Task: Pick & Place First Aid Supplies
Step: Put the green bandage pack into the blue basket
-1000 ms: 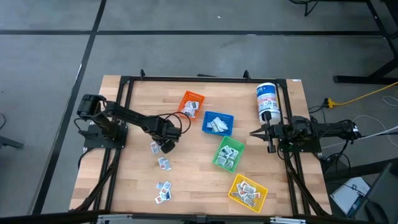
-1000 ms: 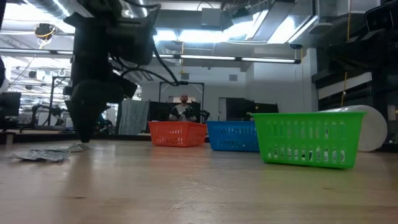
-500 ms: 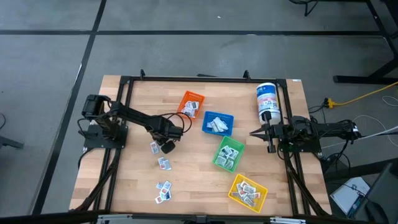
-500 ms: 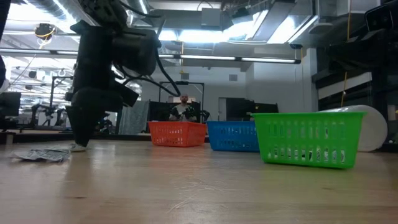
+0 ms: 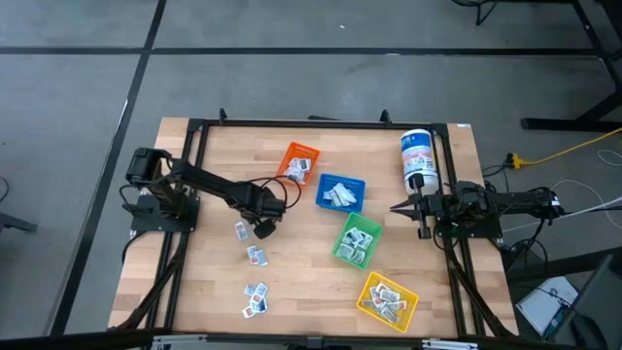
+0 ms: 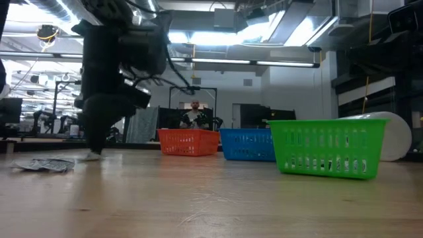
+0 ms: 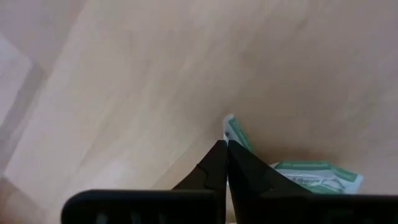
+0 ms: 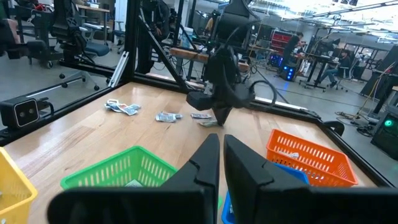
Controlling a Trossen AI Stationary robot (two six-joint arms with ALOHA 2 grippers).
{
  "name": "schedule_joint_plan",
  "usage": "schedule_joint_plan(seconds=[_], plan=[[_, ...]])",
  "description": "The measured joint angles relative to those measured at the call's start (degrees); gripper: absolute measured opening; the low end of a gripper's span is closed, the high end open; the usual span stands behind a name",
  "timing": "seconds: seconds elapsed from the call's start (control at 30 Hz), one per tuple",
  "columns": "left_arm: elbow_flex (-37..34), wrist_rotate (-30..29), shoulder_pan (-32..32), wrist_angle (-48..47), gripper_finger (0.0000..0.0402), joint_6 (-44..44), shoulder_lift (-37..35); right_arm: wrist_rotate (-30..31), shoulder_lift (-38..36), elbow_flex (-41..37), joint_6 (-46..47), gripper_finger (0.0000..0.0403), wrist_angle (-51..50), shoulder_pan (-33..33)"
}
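Since a second earlier, the left gripper (image 5: pixel 262 229) had drawn its jaws together from slightly apart, and the arm had shifted slightly over the desk (image 5: pixel 204 282). Its jaws were now clenched on the edge of a white packet with green print (image 7: pixel 233 132), which lay on the wood just right of a loose packet (image 5: pixel 240 230) in the high view. From table height the same gripper (image 6: pixel 92 153) stood tip-down on the desk, beside a flat cluster of packets (image 6: pixel 45 164).

More first aid packets lay scattered on the left half of the desk: one pair (image 5: pixel 257 255) just below the gripper, and another group (image 5: pixel 256 298) nearer the front edge. Further packets sat inside the orange bin (image 5: pixel 298 162), the blue bin (image 5: pixel 340 192), the green bin (image 5: pixel 358 241) and the yellow bin (image 5: pixel 387 299), which ran in a diagonal row across the middle.

The right gripper (image 5: pixel 397 206) waited at the right edge, jaws clenched on nothing, near the tall white canister with a blue label (image 5: pixel 418 159). In the low view a person (image 6: pixel 194 114) showed far behind the orange bin.
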Motion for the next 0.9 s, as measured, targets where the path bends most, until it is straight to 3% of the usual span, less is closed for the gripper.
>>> schedule_joint_plan(seconds=[0.43, 0.9], plan=[[0.04, -7.88, -2.58, 17.87, 0.0001, 3.48, -4.95, 0.00, 0.00, 0.00, 0.00, 0.0026, 0.00, -0.01], [0.13, -14.43, -2.26, 57.07, 0.0002, 24.66, -5.09, 0.00, 0.00, 0.00, 0.00, 0.0026, 0.00, -0.01]])
